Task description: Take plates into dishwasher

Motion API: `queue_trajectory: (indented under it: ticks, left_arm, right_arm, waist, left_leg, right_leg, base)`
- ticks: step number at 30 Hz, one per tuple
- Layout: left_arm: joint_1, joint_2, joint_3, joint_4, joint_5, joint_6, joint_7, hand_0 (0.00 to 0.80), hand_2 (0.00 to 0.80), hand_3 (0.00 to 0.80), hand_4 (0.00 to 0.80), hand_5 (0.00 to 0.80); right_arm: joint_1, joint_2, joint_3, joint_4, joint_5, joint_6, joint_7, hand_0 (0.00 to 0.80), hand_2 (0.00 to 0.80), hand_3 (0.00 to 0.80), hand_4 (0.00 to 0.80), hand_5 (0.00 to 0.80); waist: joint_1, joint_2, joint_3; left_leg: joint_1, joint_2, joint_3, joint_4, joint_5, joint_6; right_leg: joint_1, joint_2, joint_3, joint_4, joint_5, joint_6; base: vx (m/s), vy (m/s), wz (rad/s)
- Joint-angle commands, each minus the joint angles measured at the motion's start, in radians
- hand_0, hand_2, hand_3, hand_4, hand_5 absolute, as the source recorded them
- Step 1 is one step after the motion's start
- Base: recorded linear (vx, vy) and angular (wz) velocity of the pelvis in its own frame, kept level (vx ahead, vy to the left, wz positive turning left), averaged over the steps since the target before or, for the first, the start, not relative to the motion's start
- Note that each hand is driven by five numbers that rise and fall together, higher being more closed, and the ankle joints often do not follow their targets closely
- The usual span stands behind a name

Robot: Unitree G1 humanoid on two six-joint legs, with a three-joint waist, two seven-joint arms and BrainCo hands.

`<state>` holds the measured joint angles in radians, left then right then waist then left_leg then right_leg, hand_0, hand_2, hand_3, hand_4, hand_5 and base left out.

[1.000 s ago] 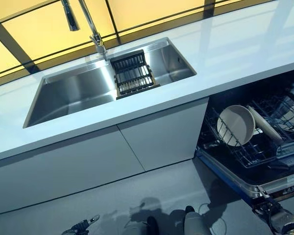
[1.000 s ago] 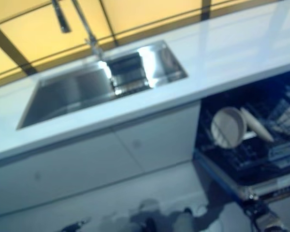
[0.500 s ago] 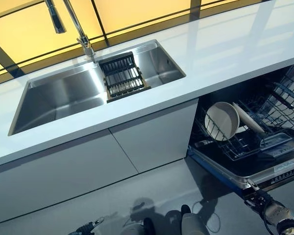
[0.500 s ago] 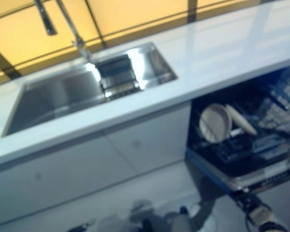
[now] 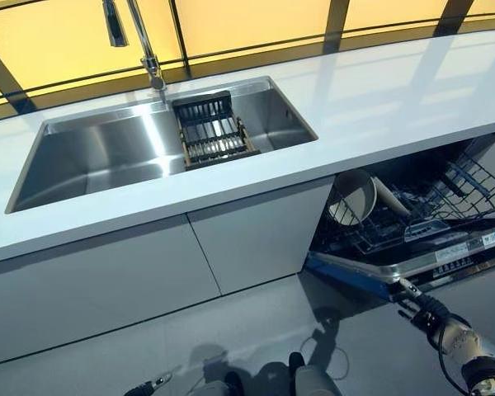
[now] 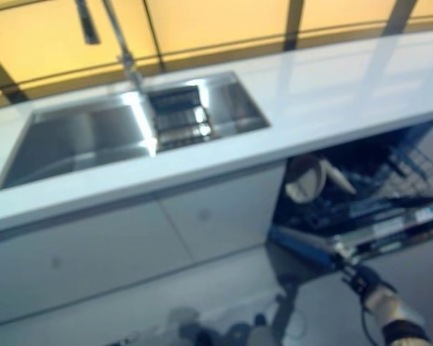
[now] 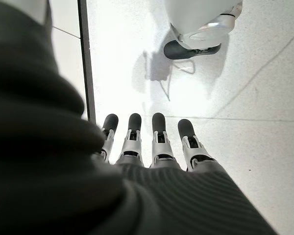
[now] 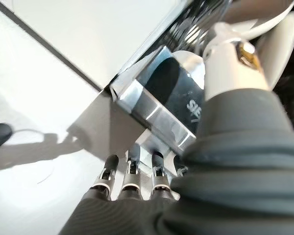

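Two cream plates (image 5: 352, 196) stand upright in the lower rack (image 5: 412, 219) of the open dishwasher, under the counter at the right. The dishwasher door (image 5: 445, 256) hangs partly raised. My right hand (image 5: 436, 318) is under the door's front edge with its fingers (image 8: 132, 171) straight against the edge and its thumb (image 8: 230, 54) against the door's face (image 8: 171, 93). It holds nothing. My left hand (image 5: 144, 386) hangs low at the lower left, fingers (image 7: 157, 132) straight over the floor, empty.
A steel sink (image 5: 91, 157) with a tall faucet (image 5: 144, 41) and a dark drain rack (image 5: 210, 132) is set in the white counter (image 5: 379, 91). Pale cabinet fronts (image 5: 148, 264) run below it. Grey floor lies in front.
The whole view has shifted. The dishwasher door stands higher and more edge-on than before, and my right hand has risen with its front edge. The left hand stays low.
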<state>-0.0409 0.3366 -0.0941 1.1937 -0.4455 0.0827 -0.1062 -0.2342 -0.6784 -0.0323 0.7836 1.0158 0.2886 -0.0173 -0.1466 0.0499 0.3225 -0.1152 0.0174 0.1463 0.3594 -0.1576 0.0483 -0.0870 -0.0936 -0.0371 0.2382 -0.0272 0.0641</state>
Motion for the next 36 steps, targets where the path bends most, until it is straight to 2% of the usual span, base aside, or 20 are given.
queue_trajectory:
  ticks: [1, 14, 22, 26, 30, 32, 36]
  left_arm:
    - [0.018, 0.065, -0.012, -0.033, 0.027, 0.004, 0.011, 0.000, 0.000, 0.000, 0.000, 0.000]
    - [0.030, 0.064, -0.002, -0.009, 0.057, -0.018, -0.004, 0.000, 0.000, 0.000, 0.000, 0.000]
    - [0.031, 0.063, 0.011, 0.007, 0.046, -0.036, -0.015, 0.000, 0.000, 0.000, 0.000, 0.000]
    - [0.029, 0.048, 0.011, 0.016, 0.020, -0.055, -0.017, 0.000, 0.000, 0.000, 0.000, 0.000]
    - [0.014, 0.018, 0.008, 0.028, -0.016, -0.062, -0.001, 0.000, 0.000, 0.000, 0.000, 0.000]
    - [0.004, 0.005, 0.007, 0.034, -0.029, -0.062, 0.008, 0.000, 0.000, 0.000, 0.000, 0.000]
    - [-0.024, -0.024, 0.012, 0.059, -0.064, -0.063, 0.028, 0.000, 0.000, 0.000, 0.000, 0.000]
  right_arm:
    - [-0.357, -0.023, -0.044, -0.048, 0.040, -0.151, 0.107, 0.000, 0.000, 0.000, 0.000, 0.000]
    - [-0.304, -0.023, -0.047, -0.008, 0.009, -0.140, 0.126, 0.000, 0.000, 0.000, 0.000, 0.000]
    - [-0.213, 0.005, -0.051, 0.064, -0.116, -0.123, 0.122, 0.000, 0.000, 0.000, 0.000, 0.000]
    - [-0.134, 0.034, -0.052, 0.108, -0.191, -0.126, 0.146, 0.000, 0.000, 0.000, 0.000, 0.000]
    - [-0.038, 0.098, -0.026, 0.169, -0.253, -0.175, 0.164, 0.000, 0.000, 0.000, 0.000, 0.000]
    - [0.000, 0.131, -0.018, 0.200, -0.257, -0.196, 0.186, 0.000, 0.000, 0.000, 0.000, 0.000]
    - [0.050, 0.218, 0.002, 0.273, -0.270, -0.228, 0.194, 0.000, 0.000, 0.000, 0.000, 0.000]
  waist:
    - [0.091, -0.004, -0.123]
    - [0.100, -0.030, -0.163]
    - [0.098, -0.041, -0.183]
    - [0.098, -0.050, -0.207]
    - [0.100, -0.062, -0.245]
    - [0.102, -0.066, -0.259]
    - [0.103, -0.072, -0.278]
  left_leg:
    - [0.073, -0.007, 0.038, 0.008, -0.080, 0.031]
    - [0.125, -0.008, 0.005, -0.111, -0.029, 0.013]
    - [0.147, -0.008, -0.007, -0.169, -0.003, 0.006]
    - [0.173, -0.007, -0.025, -0.275, 0.048, -0.009]
    - [0.194, -0.010, -0.042, -0.406, 0.116, -0.025]
    - [0.198, -0.014, -0.048, -0.445, 0.135, -0.028]
    - [0.177, -0.024, -0.053, -0.447, 0.138, -0.035]
  right_leg:
    - [0.032, 0.007, -0.001, 0.025, -0.067, -0.007]
    - [0.084, 0.037, -0.005, -0.052, -0.065, -0.019]
    - [0.106, 0.054, -0.004, -0.089, -0.062, -0.027]
    - [0.120, 0.063, -0.010, -0.153, -0.032, -0.024]
    - [0.134, 0.072, -0.026, -0.248, 0.018, -0.016]
    - [0.141, 0.077, -0.034, -0.282, 0.034, -0.015]
    - [0.144, 0.082, -0.052, -0.325, 0.055, -0.010]
  base:
    - [0.013, -0.041, 0.21]
    - [0.027, -0.052, 0.21]
    - [0.021, -0.018, 0.13]
    - [0.001, -0.003, 0.02]
    - [-0.017, 0.003, 0.06]
    - [-0.019, 0.018, 0.11]
    - [-0.034, 0.027, 0.05]
